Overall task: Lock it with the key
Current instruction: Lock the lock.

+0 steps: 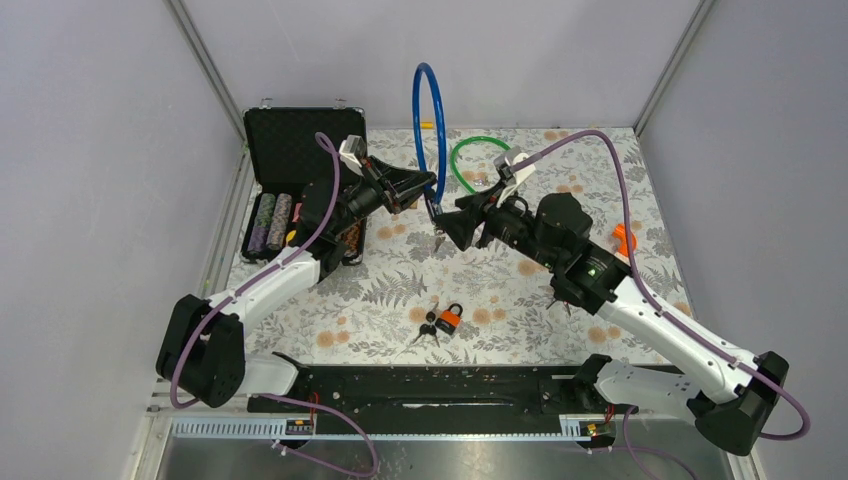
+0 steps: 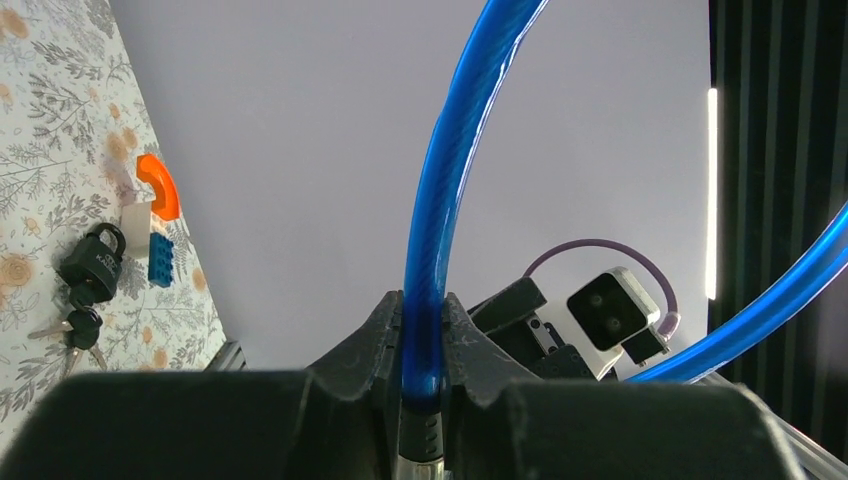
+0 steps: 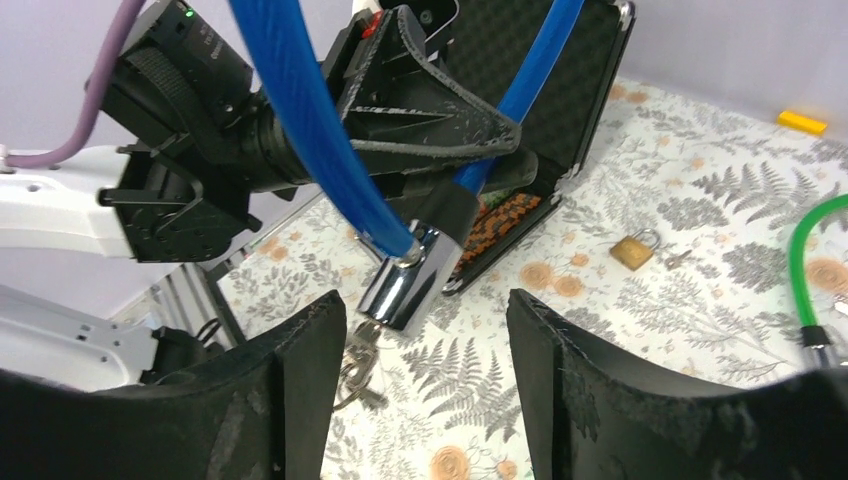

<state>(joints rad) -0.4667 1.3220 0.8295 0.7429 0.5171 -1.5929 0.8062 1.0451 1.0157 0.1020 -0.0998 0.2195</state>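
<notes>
My left gripper (image 1: 425,185) (image 2: 424,310) is shut on the blue cable lock (image 1: 430,110) (image 2: 440,200) just above its black collar, holding the loop upright above the table. The lock's chrome body (image 3: 410,280) hangs below the left fingers (image 3: 430,110). A key (image 3: 362,355) on a ring sticks out of the body's lower end. My right gripper (image 1: 447,225) (image 3: 425,320) stands open just short of the chrome body. The key hangs beside its left finger, and nothing is between the jaws.
An orange-and-black padlock (image 1: 450,318) (image 2: 93,262) with keys (image 1: 428,328) lies at the near centre. An open black case (image 1: 300,150) of chips stands at the back left. A green cable (image 1: 478,145) (image 3: 800,260), a brass padlock (image 3: 636,250) and an orange hook (image 1: 624,238) lie further back and right.
</notes>
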